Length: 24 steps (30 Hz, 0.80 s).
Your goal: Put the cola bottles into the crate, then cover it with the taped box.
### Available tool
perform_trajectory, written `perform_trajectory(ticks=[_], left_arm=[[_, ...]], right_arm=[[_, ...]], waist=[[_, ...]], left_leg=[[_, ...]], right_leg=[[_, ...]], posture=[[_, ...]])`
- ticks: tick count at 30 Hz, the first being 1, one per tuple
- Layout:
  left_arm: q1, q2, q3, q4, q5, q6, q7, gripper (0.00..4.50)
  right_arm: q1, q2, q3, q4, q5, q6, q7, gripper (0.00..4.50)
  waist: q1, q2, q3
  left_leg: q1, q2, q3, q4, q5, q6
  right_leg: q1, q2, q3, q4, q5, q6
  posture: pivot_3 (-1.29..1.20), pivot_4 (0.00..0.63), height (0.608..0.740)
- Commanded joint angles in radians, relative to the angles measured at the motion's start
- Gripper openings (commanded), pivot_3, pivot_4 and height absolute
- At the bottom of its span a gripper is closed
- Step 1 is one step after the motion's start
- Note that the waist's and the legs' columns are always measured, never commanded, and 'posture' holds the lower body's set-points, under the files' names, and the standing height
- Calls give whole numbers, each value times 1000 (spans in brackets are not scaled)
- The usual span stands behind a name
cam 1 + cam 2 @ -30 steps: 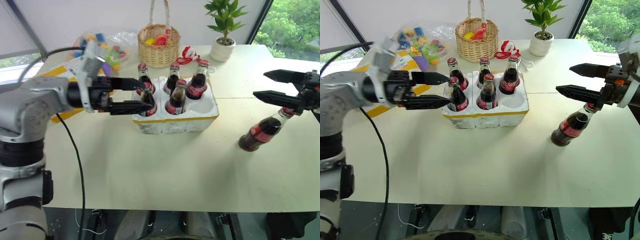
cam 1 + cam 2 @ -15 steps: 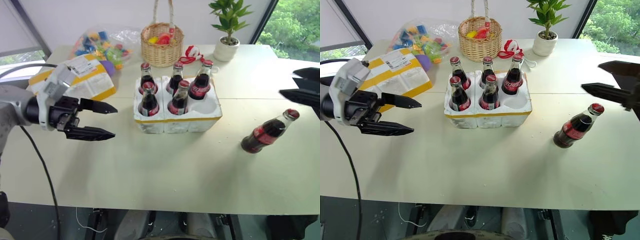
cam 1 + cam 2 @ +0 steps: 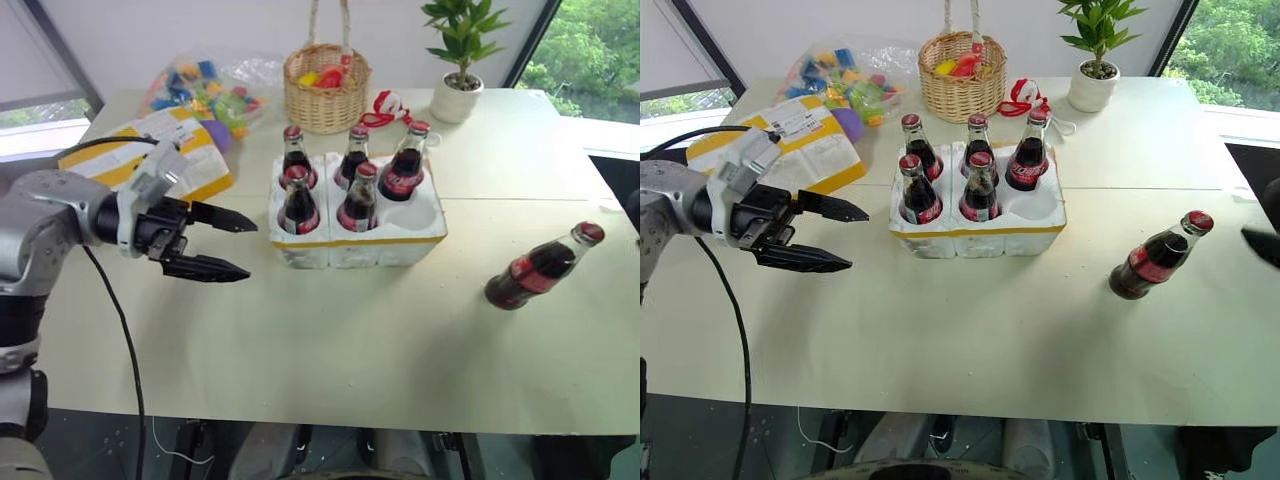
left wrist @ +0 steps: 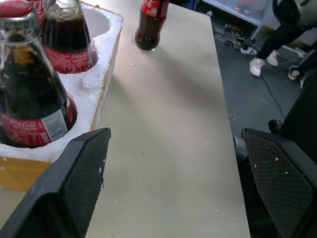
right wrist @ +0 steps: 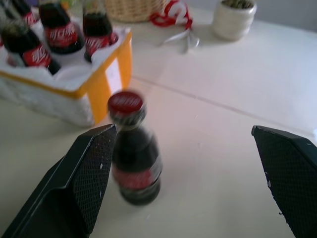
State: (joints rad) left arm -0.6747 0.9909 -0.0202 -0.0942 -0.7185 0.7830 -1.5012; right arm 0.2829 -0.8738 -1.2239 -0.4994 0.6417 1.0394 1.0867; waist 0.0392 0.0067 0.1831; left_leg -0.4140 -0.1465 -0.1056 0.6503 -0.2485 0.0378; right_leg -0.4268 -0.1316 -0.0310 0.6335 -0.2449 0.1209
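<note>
While five cola bottles (image 3: pixel 357 196) stand in the crate (image 3: pixel 357 243), a sixth bottle (image 3: pixel 541 267) is left on the table (image 3: pixel 330 350), well to the crate's right.

The left gripper (image 3: pixel 235 244) is held wide apart and empty just left of the crate; the right gripper (image 5: pixel 183 173) is spread wide to the right of the sixth bottle, gripping nothing. The taped box (image 3: pixel 150 152) lies at the table's far left, one crate well unfilled.

Bottles (image 3: pixel 536 268): glossy glass. Crate (image 3: pixel 400 240): rough, crumbly white foam. Basket (image 3: pixel 326 88): woven wicker. Table (image 3: pixel 350 340): smooth, matt.
</note>
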Motion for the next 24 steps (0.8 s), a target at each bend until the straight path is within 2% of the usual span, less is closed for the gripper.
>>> perform_trajectory(ticks=[1,6,10,15,24], left_arm=[[-17,-3,8,-4,13,-29,-8,4413],[4,-14,16,-22,23,-44,4,4413],[20,-15,28,-45,19,-42,22,4413],[49,-6,50,-75,9,-34,47,4413],[88,9,84,-124,-15,-14,80,4413]], right_arm=[[34,82,1,-105,32,-32,-70,4500],[35,206,142,-152,20,-95,-204,4500],[27,251,252,-107,-11,-178,-271,4500],[-27,252,357,-36,-23,-235,-338,4500],[-71,227,448,71,-36,-293,-389,4500]], waist=[[-1,0,0],[-3,-1,0],[-2,-1,0],[-2,-2,0],[-1,-2,0]], left_leg=[[0,0,0,1,0,0],[3,0,0,1,0,-2],[4,1,0,1,2,-1],[4,0,0,0,2,-1],[4,1,-1,0,2,-2]], right_leg=[[0,0,0,0,0,0],[4,0,0,-1,0,-1],[4,1,0,-1,1,-1],[3,1,0,-1,1,-1],[4,2,0,-1,1,-1]], posture=[[0,150,732],[0,150,732],[0,150,732],[0,150,732],[0,150,732]])
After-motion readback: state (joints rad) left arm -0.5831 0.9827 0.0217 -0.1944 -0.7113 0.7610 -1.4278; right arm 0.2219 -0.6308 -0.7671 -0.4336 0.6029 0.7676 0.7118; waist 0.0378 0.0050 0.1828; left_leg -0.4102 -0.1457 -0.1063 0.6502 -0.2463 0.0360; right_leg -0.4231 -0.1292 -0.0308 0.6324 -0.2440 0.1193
